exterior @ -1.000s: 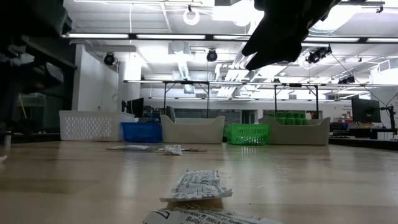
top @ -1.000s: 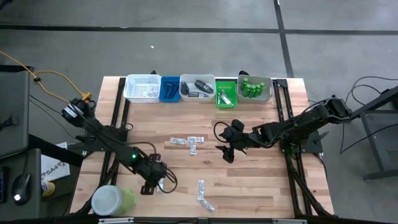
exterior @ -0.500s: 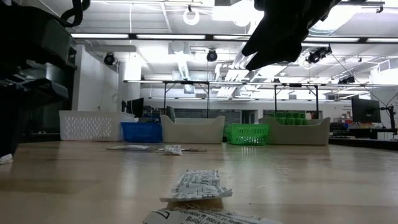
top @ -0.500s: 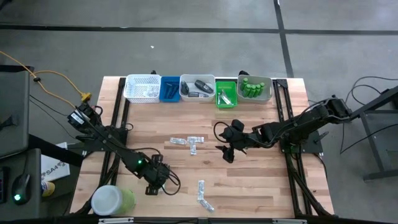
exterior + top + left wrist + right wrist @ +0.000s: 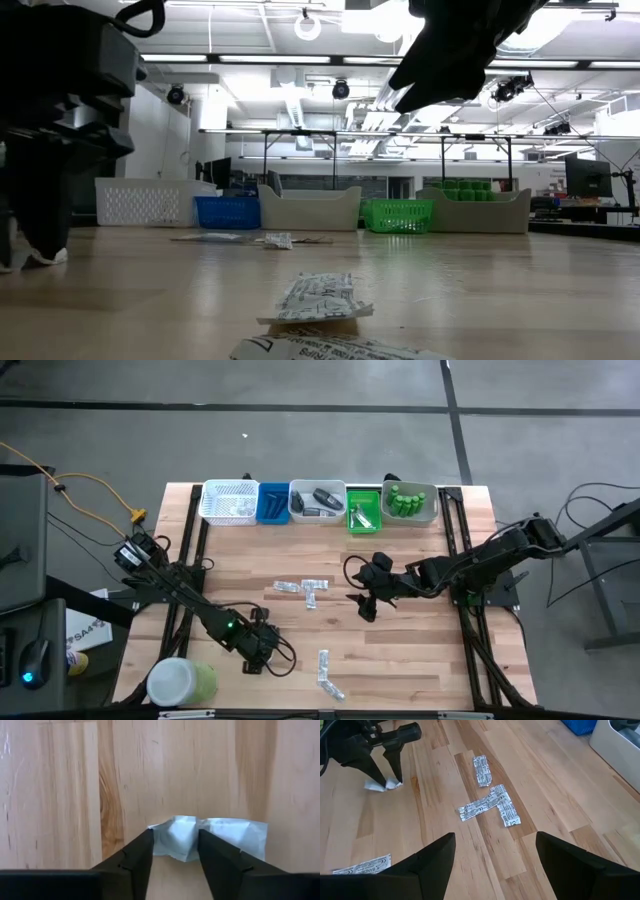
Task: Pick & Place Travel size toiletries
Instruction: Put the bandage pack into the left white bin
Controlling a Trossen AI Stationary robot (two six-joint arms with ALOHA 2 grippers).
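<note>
My left gripper point(image 5: 175, 837) stands at the table's near left point(image 5: 254, 658), pointing steeply down, closing on a small crumpled silvery sachet point(image 5: 210, 836) that lies on the wood. The right wrist view shows that sachet point(image 5: 376, 785) at the left gripper's fingertips. Several more flat sachets lie mid-table point(image 5: 305, 588) and near the front edge point(image 5: 326, 672). My right gripper point(image 5: 366, 600) hangs open above the table's middle, holding nothing. My left gripper comes from above, tilted, with both fingertips on the sachet. It squeezes the sachet's middle part point(image 5: 176, 834) between its two fingers point(image 5: 141, 851), so that the foil bulges up. The sachet's two ends stick out past the fingers and it rests on the table.
Along the far edge stands a row of trays: white basket point(image 5: 230, 501), blue point(image 5: 272, 503), grey point(image 5: 303, 512), green point(image 5: 350, 525), and one with green bottles point(image 5: 430, 510). A big green jar with a white lid point(image 5: 180, 682) sits at the near left corner.
My left gripper has come down to the table top and shifted a little toward the right edge, onto the sachet. In the low view it has dropped into sight at the left.
</note>
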